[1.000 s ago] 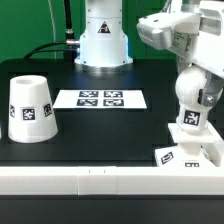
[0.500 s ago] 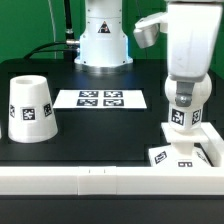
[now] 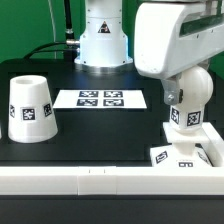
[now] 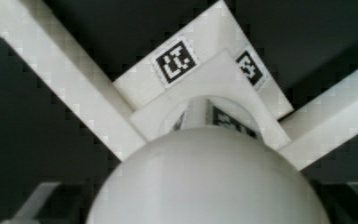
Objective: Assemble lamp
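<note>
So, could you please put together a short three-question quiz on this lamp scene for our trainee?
1. True or false: the shade is fitted over the bulb.
2. Which thing lies directly beneath the bulb? A the marker board; B the base; C the shade.
3. In the exterior view, what flat thing lies between the shade and the base?
Key: 1 false, the shade stands alone at the exterior view's left; 2 B; 3 the marker board.
</note>
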Controlling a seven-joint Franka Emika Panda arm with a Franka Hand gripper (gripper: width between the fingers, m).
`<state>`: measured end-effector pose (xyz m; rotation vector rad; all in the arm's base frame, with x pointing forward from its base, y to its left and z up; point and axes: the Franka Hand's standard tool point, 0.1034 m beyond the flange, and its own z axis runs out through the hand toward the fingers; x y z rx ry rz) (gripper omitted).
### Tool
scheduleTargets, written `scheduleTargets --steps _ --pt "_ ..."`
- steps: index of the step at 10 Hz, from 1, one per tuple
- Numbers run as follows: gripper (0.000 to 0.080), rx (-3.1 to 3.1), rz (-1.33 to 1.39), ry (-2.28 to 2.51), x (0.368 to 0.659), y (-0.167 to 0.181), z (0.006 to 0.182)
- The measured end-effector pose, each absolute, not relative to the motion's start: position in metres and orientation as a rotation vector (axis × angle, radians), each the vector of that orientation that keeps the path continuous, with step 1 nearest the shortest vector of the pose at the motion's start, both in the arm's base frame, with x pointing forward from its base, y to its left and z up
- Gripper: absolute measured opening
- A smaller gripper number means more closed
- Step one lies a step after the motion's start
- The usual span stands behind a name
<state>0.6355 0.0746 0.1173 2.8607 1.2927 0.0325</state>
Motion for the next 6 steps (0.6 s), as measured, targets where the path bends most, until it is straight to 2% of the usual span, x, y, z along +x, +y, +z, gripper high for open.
scheduleTargets --steps 6 --pt "0.0577 3.113 0.053 0.559 0.6374 0.0798 0.1185"
